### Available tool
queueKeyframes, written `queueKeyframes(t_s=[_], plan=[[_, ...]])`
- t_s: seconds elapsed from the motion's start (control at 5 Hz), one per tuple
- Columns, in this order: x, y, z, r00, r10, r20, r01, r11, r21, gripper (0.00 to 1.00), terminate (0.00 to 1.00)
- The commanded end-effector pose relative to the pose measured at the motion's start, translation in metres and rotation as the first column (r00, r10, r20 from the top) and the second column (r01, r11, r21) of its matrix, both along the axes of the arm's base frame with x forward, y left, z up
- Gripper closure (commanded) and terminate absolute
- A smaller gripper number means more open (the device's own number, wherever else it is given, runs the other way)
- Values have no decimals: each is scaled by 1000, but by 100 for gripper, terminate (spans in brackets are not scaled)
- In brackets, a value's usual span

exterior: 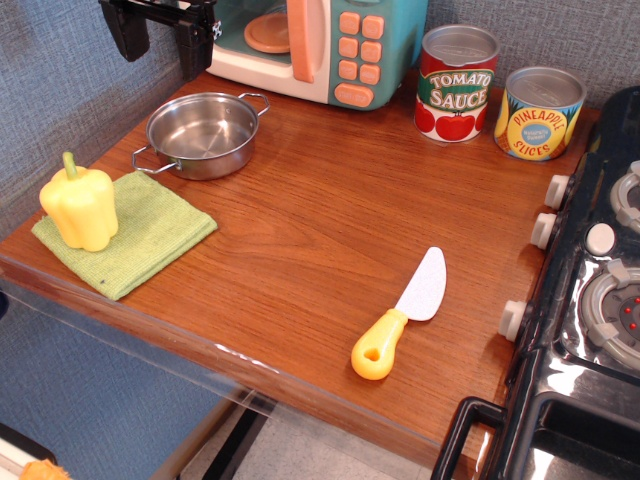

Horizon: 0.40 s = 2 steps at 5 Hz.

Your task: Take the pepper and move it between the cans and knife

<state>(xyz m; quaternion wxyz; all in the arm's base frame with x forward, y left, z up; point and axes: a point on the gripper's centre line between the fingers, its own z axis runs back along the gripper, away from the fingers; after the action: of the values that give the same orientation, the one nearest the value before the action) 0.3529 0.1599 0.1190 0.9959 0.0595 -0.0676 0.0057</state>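
Yellow-handled toy knife lies nearest; the glossy yellow plastic pepper stands on a green cloth, likely light and slippery, best pinched across its lobes. Beyond, two labelled cans; black gripper hangs apart.

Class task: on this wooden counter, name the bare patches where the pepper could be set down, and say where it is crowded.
Largest bare patch: mid-counter, bordered by the pot, cloth, knife and cans. A smaller strip runs along the front edge, left of the knife. Crowded: the back edge by the microwave, and the left corner, where the pepper stands on the cloth.
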Motion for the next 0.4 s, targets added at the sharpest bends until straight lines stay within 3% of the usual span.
queueKeyframes(t_s=[0.0, 0.2], plan=[[0, 0, 0, 1000, 0, 0, 0, 1000, 0, 0, 0], [-12, 7, 7, 999, 36, -15, -36, 999, -36, 0, 0]])
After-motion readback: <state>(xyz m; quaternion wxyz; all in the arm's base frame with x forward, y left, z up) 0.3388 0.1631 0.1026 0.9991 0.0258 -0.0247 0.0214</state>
